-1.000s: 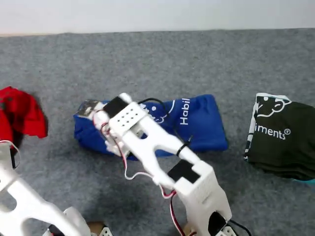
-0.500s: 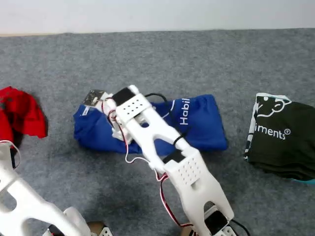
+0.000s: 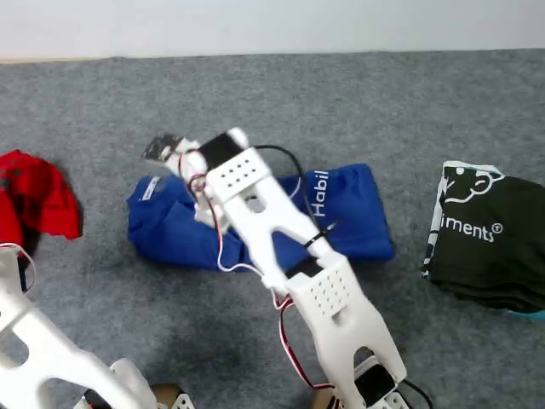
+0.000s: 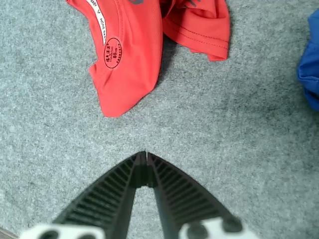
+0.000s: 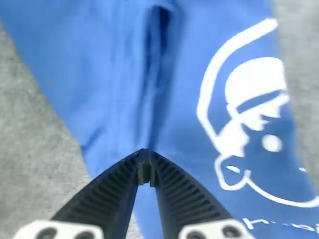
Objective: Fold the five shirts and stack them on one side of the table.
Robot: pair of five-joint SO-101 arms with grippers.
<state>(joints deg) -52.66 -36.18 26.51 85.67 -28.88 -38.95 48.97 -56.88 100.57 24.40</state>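
Right gripper [image 5: 144, 173] moved farther across blue shirt [image 3: 349, 213].

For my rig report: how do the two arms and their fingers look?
The right arm and left arm are white plastic shells; the right carries black motor blocks, hole-patterned panels and red, white and black cables. The fingers of both are black, ribbed and tapered, on white bases.

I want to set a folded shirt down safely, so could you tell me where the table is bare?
Widest is the far strip of table behind the blue shirt. Narrower gaps lie between the blue shirt and the dark shirt, and between it and the red shirt. The right arm crowds the near middle.
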